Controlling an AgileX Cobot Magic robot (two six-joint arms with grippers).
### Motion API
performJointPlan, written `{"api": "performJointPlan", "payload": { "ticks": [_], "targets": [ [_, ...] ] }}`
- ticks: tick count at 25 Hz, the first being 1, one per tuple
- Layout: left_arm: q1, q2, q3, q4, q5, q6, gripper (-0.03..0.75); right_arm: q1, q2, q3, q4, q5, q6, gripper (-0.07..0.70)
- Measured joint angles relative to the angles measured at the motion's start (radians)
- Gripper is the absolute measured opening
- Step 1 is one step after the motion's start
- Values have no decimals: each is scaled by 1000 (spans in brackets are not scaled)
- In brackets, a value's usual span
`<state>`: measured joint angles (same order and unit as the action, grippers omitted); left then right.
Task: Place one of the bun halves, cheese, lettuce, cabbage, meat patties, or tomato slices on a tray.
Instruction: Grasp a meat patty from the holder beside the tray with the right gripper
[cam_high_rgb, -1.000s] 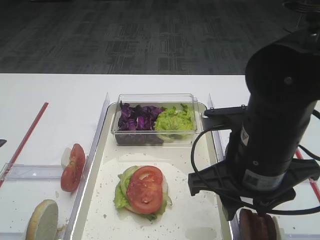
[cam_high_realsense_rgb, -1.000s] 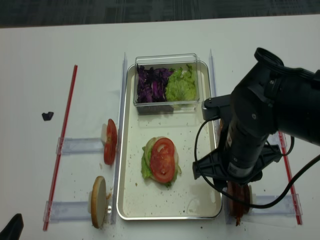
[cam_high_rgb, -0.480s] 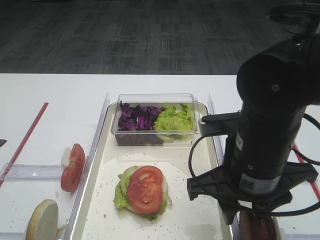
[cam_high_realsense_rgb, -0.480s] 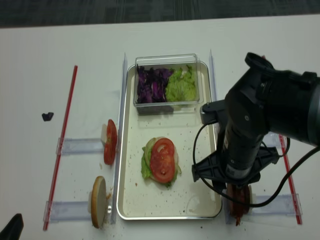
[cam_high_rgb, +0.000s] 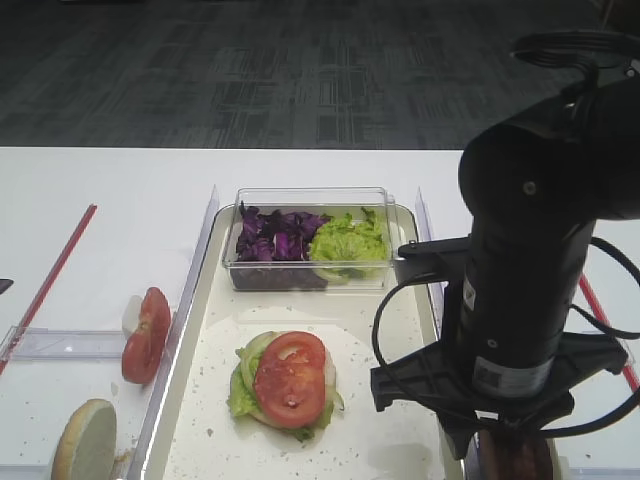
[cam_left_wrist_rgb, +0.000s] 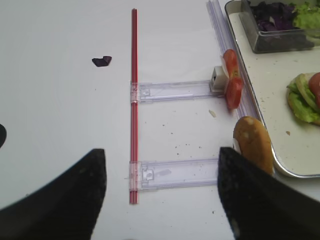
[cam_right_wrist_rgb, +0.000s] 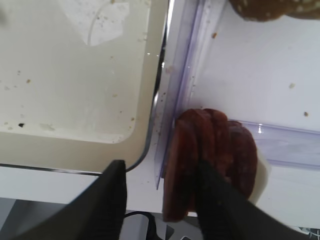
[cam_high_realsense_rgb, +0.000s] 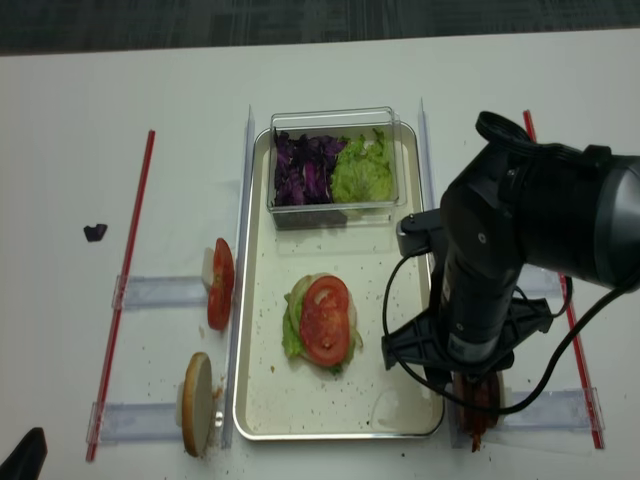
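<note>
Patties (cam_right_wrist_rgb: 212, 162): several meat discs stood on edge in a tight row, flat faces together, in a clear plastic holder (cam_right_wrist_rgb: 280, 145) on the table just outside the tray's (cam_right_wrist_rgb: 75, 135) right rim near its front corner; the row ran crosswise, away from the tray, each disc upright. Right gripper (cam_right_wrist_rgb: 160, 200): hung over the row, one finger (cam_right_wrist_rgb: 222, 205) pushed in among the discs, the other beside the outermost disc on the tray side; jaws partly spread, straddling the nearest patties, firm pinch not discernible. Tray: long axis running away from the robot; held a clear box (cam_high_rgb: 310, 240) with purple cabbage (cam_high_rgb: 275, 235) and lettuce (cam_high_rgb: 348, 240) at the far end, a tomato slice (cam_high_rgb: 290, 378) on greens mid-tray. Left gripper (cam_left_wrist_rgb: 160, 195): jaws spread wide, holding nothing, above the table left of the tray, near a bun half (cam_left_wrist_rgb: 252, 145) standing on edge
</note>
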<state>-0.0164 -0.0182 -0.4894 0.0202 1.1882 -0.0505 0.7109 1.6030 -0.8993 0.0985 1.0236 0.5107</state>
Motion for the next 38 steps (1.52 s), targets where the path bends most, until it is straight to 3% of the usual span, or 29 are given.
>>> {"api": "performJointPlan", "payload": {
  "ticks": [14, 20, 38],
  "targets": [
    [0, 0, 0, 0, 0, 0, 440, 0, 0, 0, -3, -1, 0, 302],
    [0, 0, 0, 0, 0, 0, 440, 0, 0, 0, -9, 3, 0, 232],
    [0, 0, 0, 0, 0, 0, 439, 0, 0, 0, -30, 15, 2, 128]
  ]
}}
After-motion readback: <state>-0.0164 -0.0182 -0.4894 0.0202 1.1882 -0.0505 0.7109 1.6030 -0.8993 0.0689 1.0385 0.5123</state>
